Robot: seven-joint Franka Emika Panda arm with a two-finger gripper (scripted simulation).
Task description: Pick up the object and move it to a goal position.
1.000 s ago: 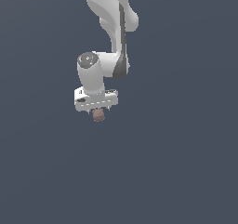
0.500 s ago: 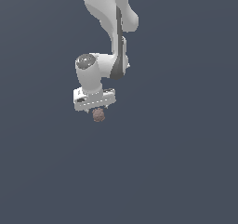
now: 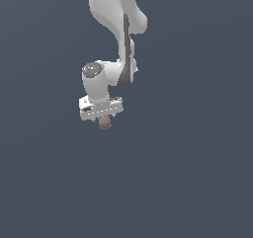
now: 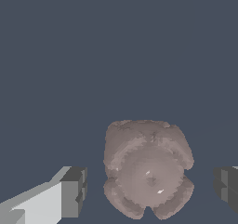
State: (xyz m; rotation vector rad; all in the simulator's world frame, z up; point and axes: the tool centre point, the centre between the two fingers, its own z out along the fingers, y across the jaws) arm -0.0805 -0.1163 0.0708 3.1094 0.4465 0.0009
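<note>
arm: a white robot arm (image 3: pixel 116 29) comes down from the top of the exterior view, with a plain dark grey ground all around it.
gripper: the gripper (image 3: pixel 102 118) points down under a white bar (image 3: pixel 101 108). in the wrist view its two dark pads (image 4: pixel 74 190) stand apart, one on each side of the lump, with a gap to the lump on both sides. so the pincer looks apart, not squeezing.
object: the object (image 4: pixel 148 174) is a small bumpy brownish-pink lump. it sits between the fingers, right under the white bar in the exterior view (image 3: pixel 104 123).
on the ground or in the air: cannot tell, the ground shows no marks or shadows.
goal: no goal mark shows in either picture.
step: i think it is the grab step, with the fingers lined up around the lump.
next move: squeeze the fingers onto the lump, gently and evenly, because it is round and could slip out. then carry it to the goal.
</note>
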